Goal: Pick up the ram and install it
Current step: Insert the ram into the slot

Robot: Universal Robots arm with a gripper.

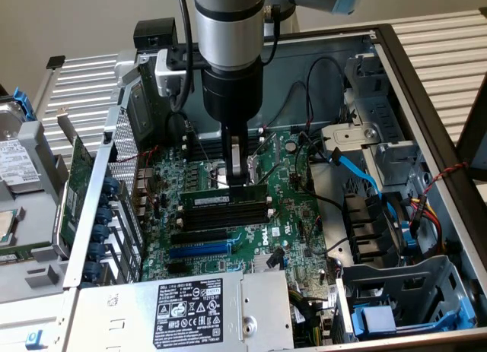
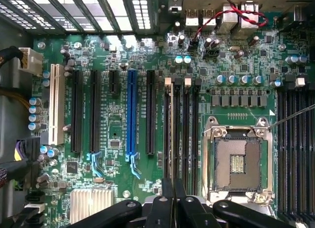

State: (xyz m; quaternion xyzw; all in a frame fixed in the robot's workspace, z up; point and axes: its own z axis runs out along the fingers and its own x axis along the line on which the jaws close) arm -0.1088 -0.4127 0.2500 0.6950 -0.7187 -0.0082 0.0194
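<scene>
**Ram Is Sitting Right Over the Slots**

The end effector is pinching the ram tightly by its top edge, with its fingers nearly together. The ram is standing on its long edge, with its label strip facing the exterior camera.

Things could be going wrong here. The ram is sitting just above the black memory slots, or maybe already touching one; I cannot tell which. If the stick is not lining up with one slot, a push down could be jamming it on the slot wall and bending the green board. If the ram is tilting in the grip, one end could be going in first and sticking. The white end clips at the ends of the slots could also be blocking it if they are not open.

In the wrist view, the ram is showing as a thin pale line running along the slots, straight out from between the fingertips.
</scene>
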